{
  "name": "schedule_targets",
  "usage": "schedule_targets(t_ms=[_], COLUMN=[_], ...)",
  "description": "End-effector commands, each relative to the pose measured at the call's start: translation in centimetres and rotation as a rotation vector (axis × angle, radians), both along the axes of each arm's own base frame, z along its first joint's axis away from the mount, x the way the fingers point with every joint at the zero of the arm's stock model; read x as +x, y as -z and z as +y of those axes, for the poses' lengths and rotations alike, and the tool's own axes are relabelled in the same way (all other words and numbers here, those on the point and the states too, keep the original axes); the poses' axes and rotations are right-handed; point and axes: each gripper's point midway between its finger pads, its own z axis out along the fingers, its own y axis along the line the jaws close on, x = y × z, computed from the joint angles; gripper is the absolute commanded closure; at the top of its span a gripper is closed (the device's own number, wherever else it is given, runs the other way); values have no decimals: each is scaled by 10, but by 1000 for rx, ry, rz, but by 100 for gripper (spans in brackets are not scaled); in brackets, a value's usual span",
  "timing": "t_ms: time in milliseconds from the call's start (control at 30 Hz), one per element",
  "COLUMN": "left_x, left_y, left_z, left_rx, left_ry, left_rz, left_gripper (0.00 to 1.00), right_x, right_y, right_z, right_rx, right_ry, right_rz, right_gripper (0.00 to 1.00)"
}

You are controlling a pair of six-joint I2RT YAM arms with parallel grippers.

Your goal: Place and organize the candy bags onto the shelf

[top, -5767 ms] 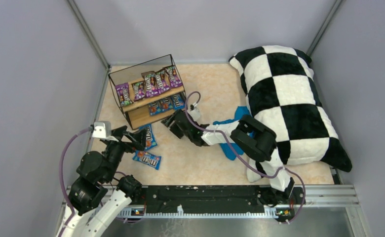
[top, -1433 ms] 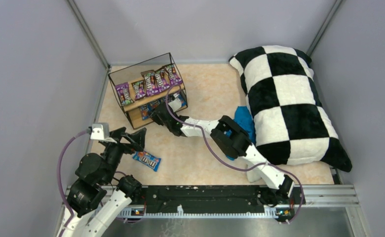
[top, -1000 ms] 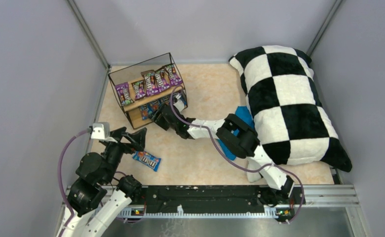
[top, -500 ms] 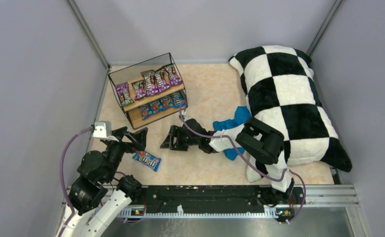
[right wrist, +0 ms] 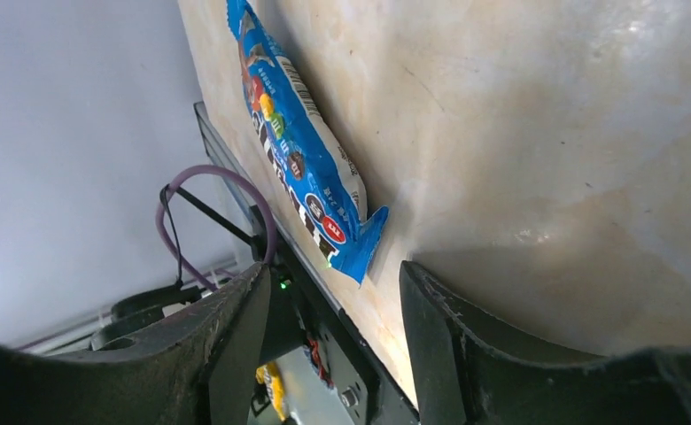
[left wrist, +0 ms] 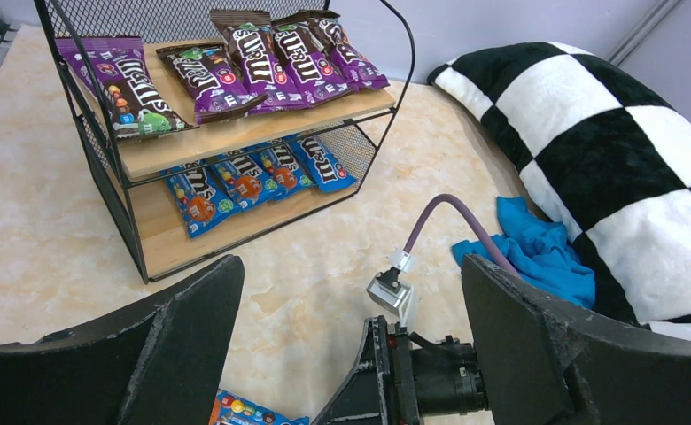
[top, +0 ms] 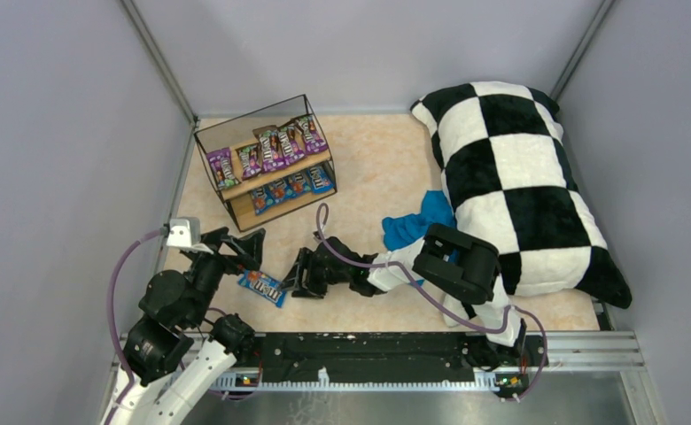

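Observation:
The shelf (top: 243,212) stands at the back left with purple candy bags (top: 275,146) on its top board and blue candy bags (top: 293,188) on the lower one. One blue candy bag (top: 262,285) lies flat on the table at the near left. My right gripper (top: 289,282) is low beside that bag's right end, open and holding nothing. In the right wrist view the bag (right wrist: 302,164) lies just ahead of the open gripper (right wrist: 331,274). My left gripper (top: 246,252) hovers wide open just behind the bag, empty. The left wrist view shows the shelf (left wrist: 160,239) and the right gripper (left wrist: 413,381).
A big black-and-white checkered pillow (top: 519,177) fills the right side, with a blue cloth (top: 413,226) bunched against it. Grey walls close in the table on three sides. The black base rail (top: 368,354) runs along the near edge.
My right gripper pulled back from the shelf's lower board, leaving a blue bag there, and swung to the near left beside the loose blue bag. The left arm stayed put.

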Motion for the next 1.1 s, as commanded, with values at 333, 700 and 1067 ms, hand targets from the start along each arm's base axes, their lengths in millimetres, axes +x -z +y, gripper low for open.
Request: schedule_targets(t_ms=[333,700,1067], left_x=[3,2,3], left_y=[-8,-8,-8], left_z=[-1,-1,-2], left_rx=[-4,-5,-2], left_ry=[1,-3,3], left_rz=[-20,-21,-16], left_gripper=[1,1,1], right_x=[22,13,24], right_y=[45,25,-35], right_z=[-9,8,-8], right_rx=[-210,-86,115], right_ry=[170,138,178], right_rz=[38,65,57], right_gripper=[51,89,100])
